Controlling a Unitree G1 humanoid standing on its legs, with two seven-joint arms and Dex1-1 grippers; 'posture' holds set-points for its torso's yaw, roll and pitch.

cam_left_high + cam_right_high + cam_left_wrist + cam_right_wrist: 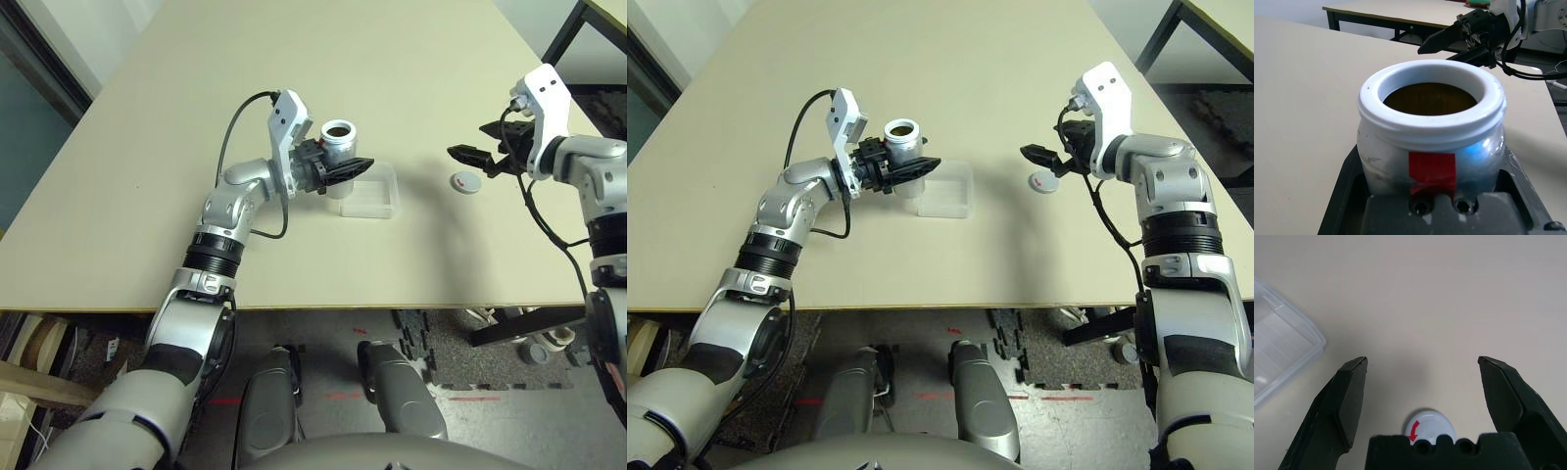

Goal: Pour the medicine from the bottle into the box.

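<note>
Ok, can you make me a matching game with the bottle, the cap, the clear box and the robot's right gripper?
Things:
1. bottle
2. cap
3. box
4. right gripper

States:
A. lying loose on the table under open fingers
B. clear, flat on the table beside the bottle
C. open, holding nothing
D. upright, mouth open, held by the left gripper

Pairs: 1-D, 2-A, 3-B, 4-C

Bright, even light; soft shadows
</note>
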